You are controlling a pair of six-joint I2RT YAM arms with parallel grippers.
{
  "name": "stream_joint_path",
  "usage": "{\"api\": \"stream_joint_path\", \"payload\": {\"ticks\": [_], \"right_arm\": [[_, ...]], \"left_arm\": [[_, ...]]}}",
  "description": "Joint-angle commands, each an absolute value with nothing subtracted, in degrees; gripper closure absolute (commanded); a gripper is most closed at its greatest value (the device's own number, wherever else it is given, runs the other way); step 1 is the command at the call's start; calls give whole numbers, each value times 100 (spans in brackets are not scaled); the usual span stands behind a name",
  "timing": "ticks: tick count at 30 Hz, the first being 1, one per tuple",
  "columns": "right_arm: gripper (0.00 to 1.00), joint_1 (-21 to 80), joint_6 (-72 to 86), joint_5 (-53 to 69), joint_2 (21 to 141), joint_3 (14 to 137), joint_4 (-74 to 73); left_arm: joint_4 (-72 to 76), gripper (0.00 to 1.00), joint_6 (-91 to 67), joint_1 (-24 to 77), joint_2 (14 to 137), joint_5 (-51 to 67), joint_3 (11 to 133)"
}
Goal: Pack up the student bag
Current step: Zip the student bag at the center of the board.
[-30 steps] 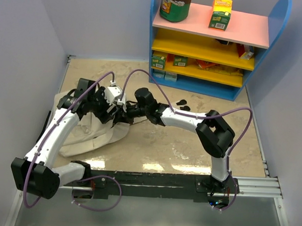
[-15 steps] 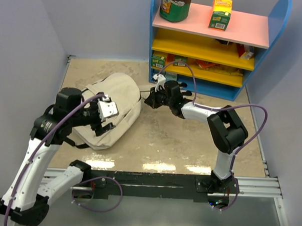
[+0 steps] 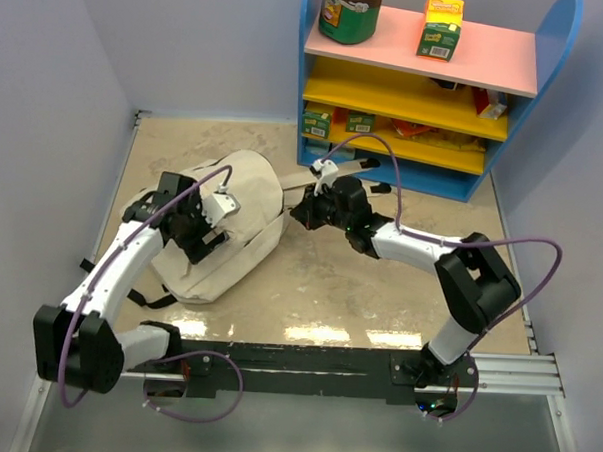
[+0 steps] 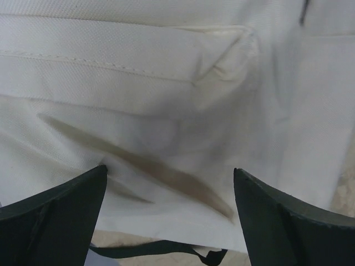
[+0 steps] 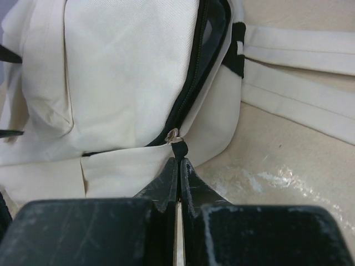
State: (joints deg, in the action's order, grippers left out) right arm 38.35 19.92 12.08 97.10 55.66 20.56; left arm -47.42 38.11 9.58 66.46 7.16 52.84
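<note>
Observed student bag lying on worktop, left of centre, zip partly open. Observed left gripper with jaws released, spread wide close over the canvas. Observed right gripper with jaws clenched on black zip pull at bag's edge.

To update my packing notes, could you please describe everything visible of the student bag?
The student bag is a soft beige canvas backpack lying on the table, creased, its dark-lined zip partly open. Flat beige straps trail toward the shelf. The right hand, shut, pinches the black zip pull; the open left hand hovers over its cloth.
</note>
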Motion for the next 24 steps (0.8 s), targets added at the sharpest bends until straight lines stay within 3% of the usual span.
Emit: {"api": "stream_joint_path", "payload": {"ticks": [1, 6, 13, 18, 24], "right_arm": [[100, 3876, 2083, 941, 9010, 5196, 2127], [100, 4208, 2083, 800, 8421, 4704, 1838], [100, 4991, 2566, 299, 7402, 3729, 1600], [100, 5562, 3101, 18, 6602, 3200, 1311], [100, 5976, 3349, -70, 6275, 3076, 1047]], "left_arm": [[-4168, 0, 3911, 897, 6943, 35, 5292], [-4061, 0, 4455, 1045, 7163, 1385, 5335], [-3753, 0, 4887, 2399, 7487, 2293, 5869], [-3727, 1, 4983, 2575, 8217, 2338, 6389], [-3656, 1, 5221, 2418, 8034, 1899, 6267]]}}
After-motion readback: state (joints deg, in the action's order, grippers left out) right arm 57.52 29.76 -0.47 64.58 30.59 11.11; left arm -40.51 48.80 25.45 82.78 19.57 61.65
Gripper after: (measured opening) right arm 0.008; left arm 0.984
